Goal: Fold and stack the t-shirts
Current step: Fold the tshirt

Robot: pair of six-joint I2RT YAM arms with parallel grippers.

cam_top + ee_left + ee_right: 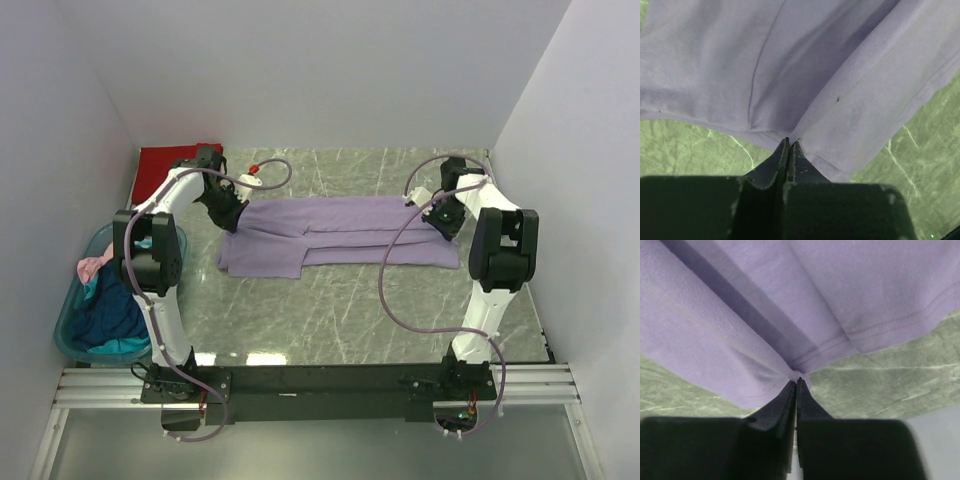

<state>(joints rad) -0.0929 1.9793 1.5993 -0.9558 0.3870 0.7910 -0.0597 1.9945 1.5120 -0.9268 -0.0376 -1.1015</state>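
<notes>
Top external, teal tub (pixel 63 325), shirts (pixel 110 310) inside

Readable text: none could be read in any of the three views.
Light purple t-shirt (pixel 340 232): the cloth was plain, and no print or tag could be read in the overhead view or in either wrist view.
Left arm (pixel 152 255) and right arm (pixel 503 248): any marking on the black housings was too small to read.
</notes>
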